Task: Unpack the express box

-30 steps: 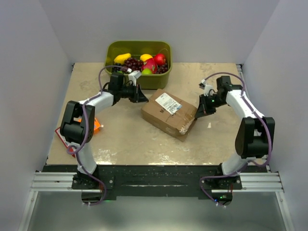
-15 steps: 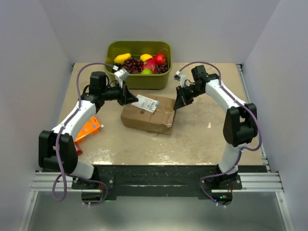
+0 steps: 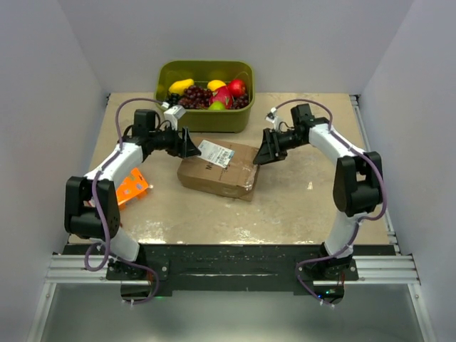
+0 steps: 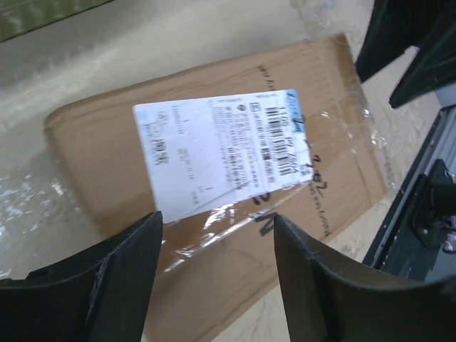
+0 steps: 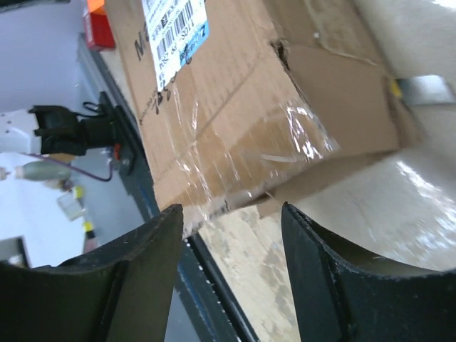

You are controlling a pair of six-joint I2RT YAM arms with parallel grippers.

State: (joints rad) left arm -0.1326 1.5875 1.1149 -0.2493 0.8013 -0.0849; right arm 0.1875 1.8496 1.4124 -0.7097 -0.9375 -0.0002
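The express box (image 3: 222, 169), a brown taped carton with a white label (image 3: 216, 152) on top, lies on the table in front of the green bin. My left gripper (image 3: 194, 146) hovers open at the box's far left corner, nothing between its fingers; the left wrist view shows the box (image 4: 235, 214) and label (image 4: 221, 146) just beyond the jaws. My right gripper (image 3: 261, 154) stands open at the box's far right corner, apart from it. In the right wrist view the box (image 5: 271, 107) fills the upper frame, its crumpled taped edge nearest the jaws.
An olive-green bin (image 3: 205, 96) of fruit stands against the back, just behind the box. An orange flat package (image 3: 130, 187) lies at the left, partly under the left arm. White walls close in the table on three sides.
Both grippers, shut a second ago, have opened. The box was pushed left and turned squarer; both arms swung left with it.
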